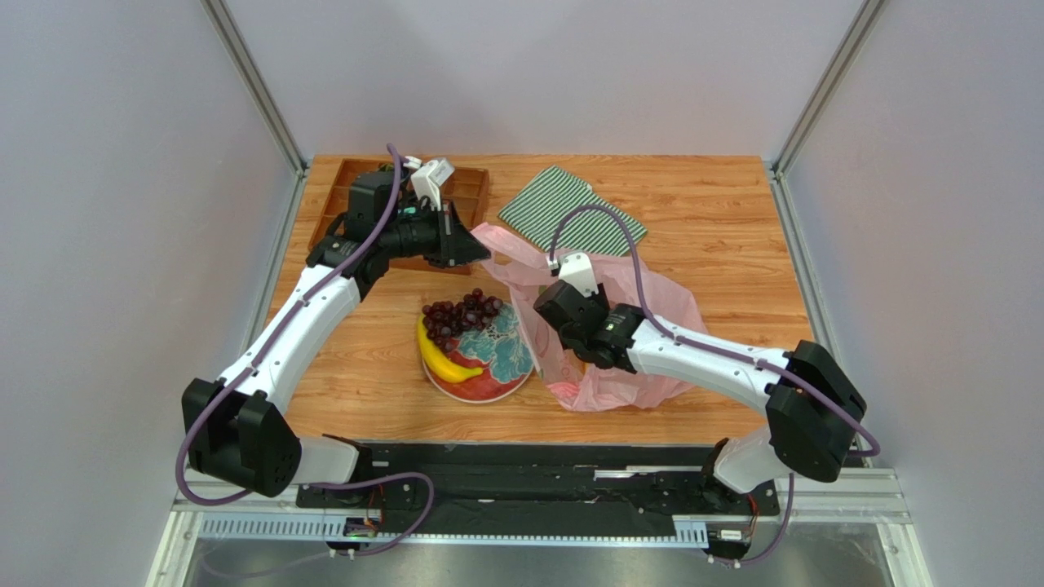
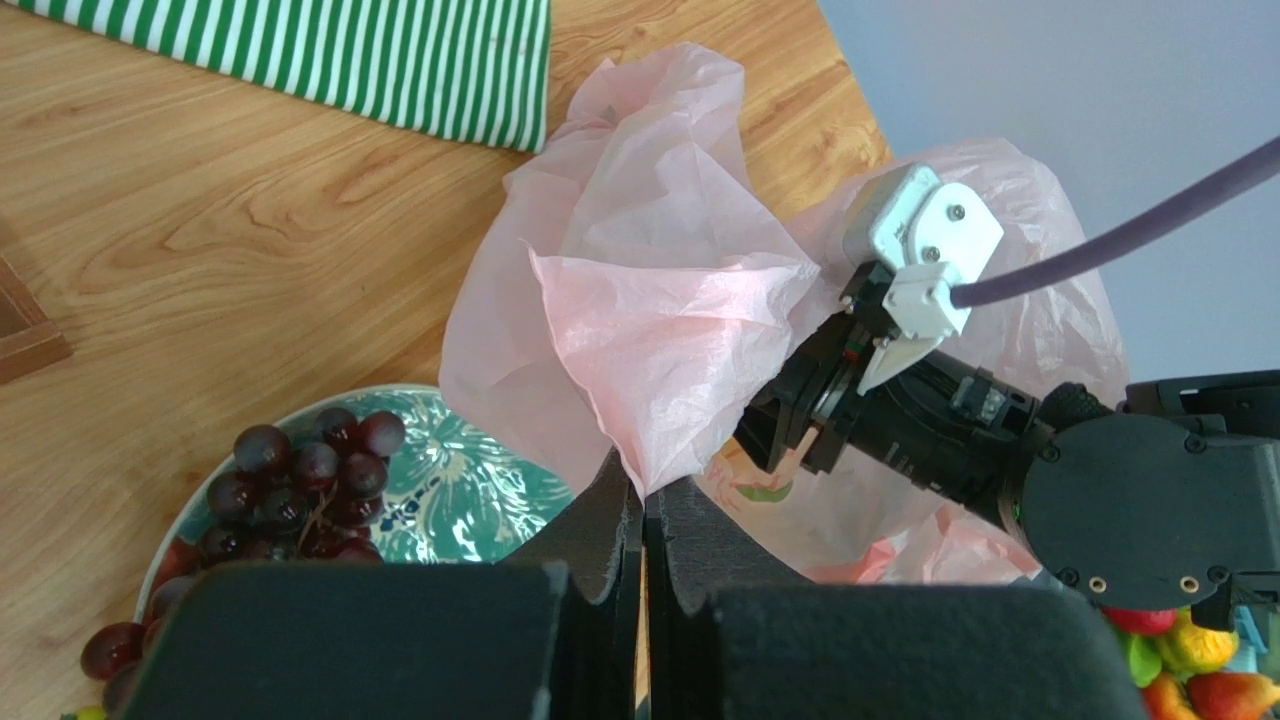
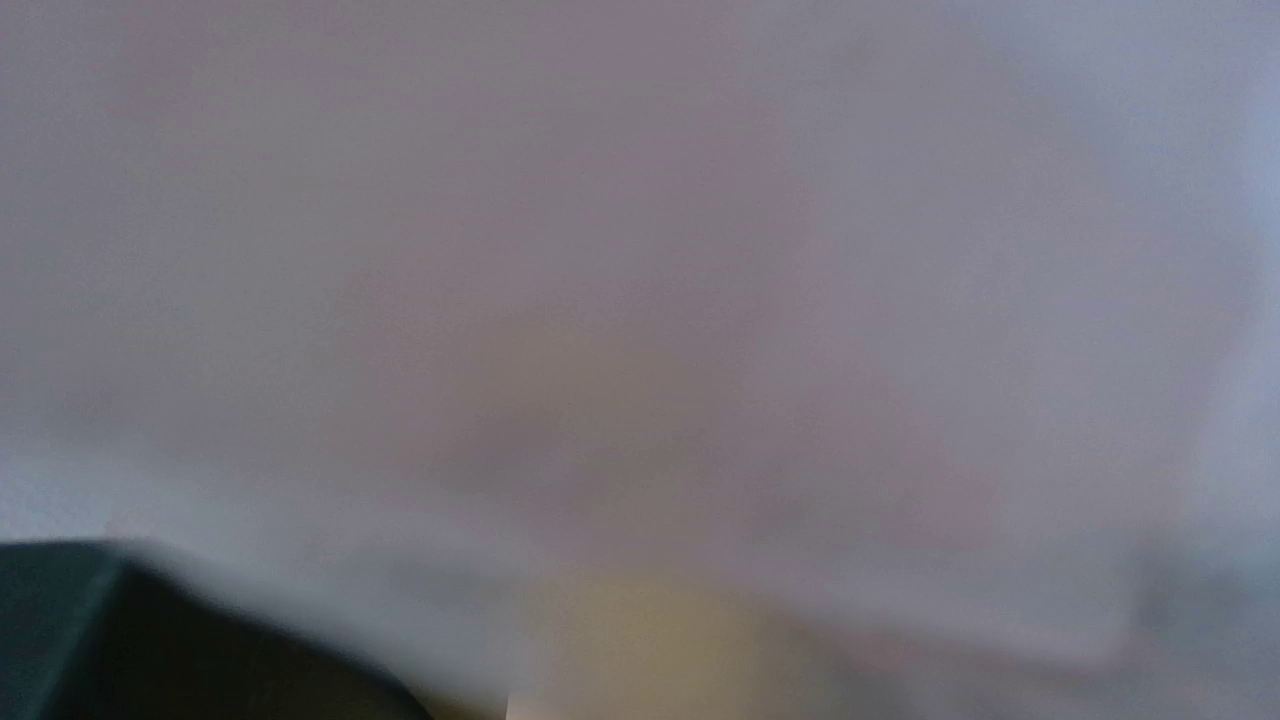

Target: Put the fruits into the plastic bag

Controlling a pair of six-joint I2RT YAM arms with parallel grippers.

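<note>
Toward near edge of tabletop point(image 1: 723, 232), plastic bag point(image 1: 613, 318) beside plate point(image 1: 472, 391). Left gripper point(image 2: 643, 503) clamped on bag rim: hold mouth taut. Right gripper point(image 2: 774, 428) inside, jaws unreadable: release low. Grapes point(image 1: 463, 314), banana point(image 1: 439, 358) on plate.

We see white links and black joints on the left arm point(image 1: 294, 330) and right arm point(image 1: 705, 358), a purple cable point(image 2: 1120, 221), and a matte black left gripper point(image 2: 643, 503).

Bright even light; right wrist view wholly blurred.
</note>
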